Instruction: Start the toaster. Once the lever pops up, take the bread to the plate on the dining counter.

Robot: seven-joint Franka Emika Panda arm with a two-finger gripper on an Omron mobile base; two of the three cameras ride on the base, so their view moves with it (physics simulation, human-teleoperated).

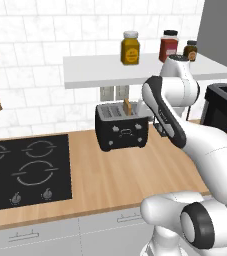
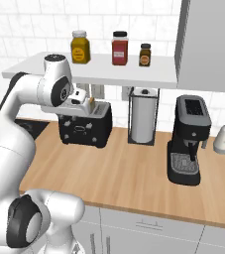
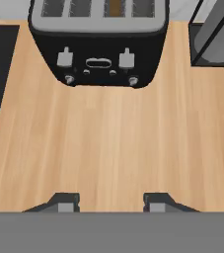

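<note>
**Bread sits in the toaster; hand hangs empty in front of it**

The toaster (image 1: 122,126) stands on the wooden counter (image 1: 115,175) near its back edge, against the tiled wall, between the hob (image 1: 25,170) on one side and the paper-towel holder (image 2: 143,115) on the other. The bread (image 1: 128,106) stands upright in one of the top slots, its upper part poking out above the lid. In the hand view the toaster's front shows two pale levers (image 3: 65,57) and small knobs below them.

The gripper (image 3: 108,202) hovers over bare wood in front of the toaster, its jaws apart with nothing between them.

As a judgement: the slice should be light, thin and fairly stiff once toasted, but brittle and crumbly at the crust, so a gentle pinch suits it better than a hard squeeze. The best hold looks to be on the exposed upper edge, fingers closing across the two flat faces and lifting straight up out of the slot. The lever on the bread's side will want a firm downward push first; the toaster itself may slide on the smooth counter if pushed off-line
</note>
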